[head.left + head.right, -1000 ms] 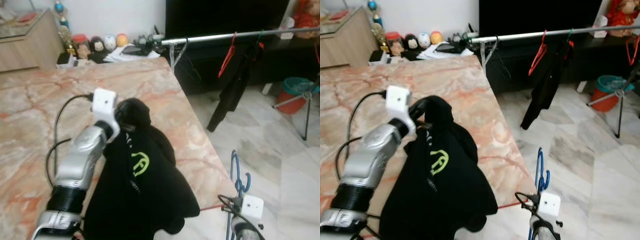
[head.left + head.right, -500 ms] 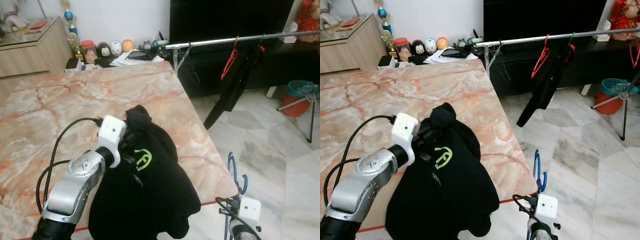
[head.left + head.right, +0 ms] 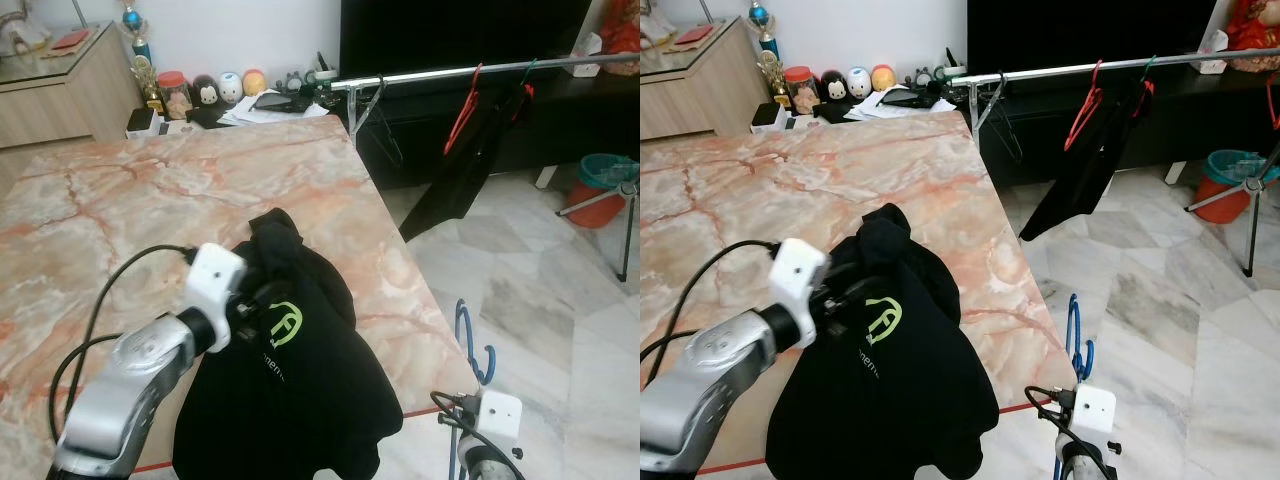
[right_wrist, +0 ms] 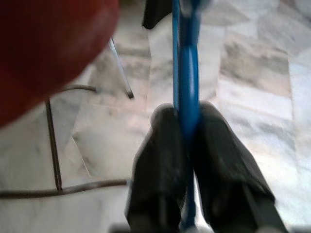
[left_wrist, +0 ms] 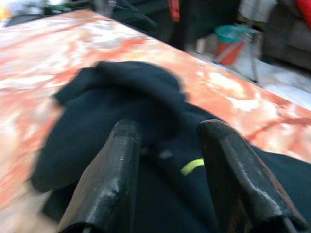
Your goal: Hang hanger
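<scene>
A pink-veined marble table [image 3: 120,210] fills the left and centre of the frame, with a black garment [image 3: 300,390] bearing a green logo heaped at its lower right corner and spilling over the edge. Across the upper right, a metal rail [image 3: 450,73] carries a dark garment beside an empty red hanger [image 3: 462,105]. The left gripper [image 5: 167,170], at lower left centre, hovers over the heaped cloth with its fingers spread apart. At the bottom right, above the tiled floor, the right gripper [image 4: 187,145] pinches a blue hanger [image 3: 472,345] between its closed fingers.
</scene>
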Robot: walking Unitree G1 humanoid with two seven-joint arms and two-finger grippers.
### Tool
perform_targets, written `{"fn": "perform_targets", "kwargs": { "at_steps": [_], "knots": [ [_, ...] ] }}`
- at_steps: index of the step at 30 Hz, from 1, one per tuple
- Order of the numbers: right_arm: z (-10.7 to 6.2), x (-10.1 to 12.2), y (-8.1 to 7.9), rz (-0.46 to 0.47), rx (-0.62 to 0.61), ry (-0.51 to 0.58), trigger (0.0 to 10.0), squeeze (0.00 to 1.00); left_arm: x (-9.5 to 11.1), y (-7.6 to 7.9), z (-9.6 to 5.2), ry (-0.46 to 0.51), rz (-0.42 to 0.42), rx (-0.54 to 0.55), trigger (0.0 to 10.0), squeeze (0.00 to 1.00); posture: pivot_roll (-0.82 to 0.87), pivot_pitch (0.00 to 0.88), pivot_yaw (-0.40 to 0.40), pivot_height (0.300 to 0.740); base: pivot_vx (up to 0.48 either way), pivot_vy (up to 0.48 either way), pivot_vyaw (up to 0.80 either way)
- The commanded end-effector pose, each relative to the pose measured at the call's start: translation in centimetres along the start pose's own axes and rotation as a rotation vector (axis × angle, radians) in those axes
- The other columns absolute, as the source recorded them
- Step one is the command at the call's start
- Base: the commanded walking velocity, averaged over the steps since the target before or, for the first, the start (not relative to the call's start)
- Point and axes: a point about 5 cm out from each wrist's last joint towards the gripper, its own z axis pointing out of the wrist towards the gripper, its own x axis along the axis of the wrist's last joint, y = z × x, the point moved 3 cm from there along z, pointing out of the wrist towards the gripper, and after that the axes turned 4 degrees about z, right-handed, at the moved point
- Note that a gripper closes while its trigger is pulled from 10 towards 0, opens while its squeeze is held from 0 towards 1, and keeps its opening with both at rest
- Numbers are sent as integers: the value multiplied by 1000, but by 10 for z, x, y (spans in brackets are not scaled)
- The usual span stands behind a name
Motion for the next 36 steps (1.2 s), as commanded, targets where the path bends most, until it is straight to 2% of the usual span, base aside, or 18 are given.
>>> {"fn": "perform_targets", "kwargs": {
  "at_steps": [1, 4, 6, 7, 8, 9, 10, 11, 13, 15, 18, 24, 36],
  "knots": [
    [1, -2, -2, 5, 4, -17, 10000, 0, 11, -8, -10, 66, -2, 62, 10000, 1000, -92, 0, 30, 740, 0, 0, 0],
    [2, -5, -2, 3, 8, -40, 10000, 0, 17, -9, -20, 134, -49, 105, 10000, 1000, -89, 0, 25, 740, 0, 0, 0],
    [2, -6, -1, 2, 8, -46, 10000, 0, 19, -11, -20, 151, -50, 136, 10000, 1000, -89, 0, 24, 740, 0, 0, 0],
    [3, -7, 0, 3, 6, -53, 10000, 0, 20, -17, -19, 177, -54, 202, 10000, 82, -90, 0, 23, 740, 0, 0, 0],
    [3, -7, 0, 4, 4, -55, 10000, 0, 21, -20, -19, 190, -59, 236, 10000, 82, -90, 0, 23, 740, 0, 0, 0],
    [3, -7, 1, 5, 3, -57, 10000, 0, 21, -24, -17, 207, -77, 272, 10000, 0, -90, 0, 23, 740, 0, 0, 0],
    [4, -8, 2, 7, -2, -68, 10000, 0, 19, -33, -15, 236, -117, 365, 10000, 0, -97, 0, 23, 740, 0, 0, 0],
    [4, -9, 2, 8, -4, -74, 10000, 0, 16, -37, -13, 236, -127, 410, 10000, 0, -104, 0, 24, 740, 0, 0, 0],
    [4, -9, 2, 8, -5, -77, 10000, 0, 13, -39, -13, 234, -130, 436, 10000, 0, -104, 0, 24, 740, 0, 0, 0],
    [4, -10, 3, 13, -12, -80, 10000, 0, -1, -40, -13, 203, -121, 475, 10000, 0, -117, 0, 21, 740, 0, 0, 0],
    [3, -11, 6, 13, -15, -84, 10000, 0, -6, -40, -15, 188, -117, 490, 10000, 0, -118, 0, 21, 740, 0, 0, 0],
    [1, -16, 13, 12, -24, -99, 10000, 0, -14, -36, -20, 180, -167, 509, 10000, 0, -117, 0, 19, 740, 0, 0, 0],
    [0, -18, 15, 15, -23, -112, 10000, 0, -14, -34, -16, 196, -155, 511, 10000, 0, -124, 0, 22, 740, 0, 0, 0]
  ]
}}
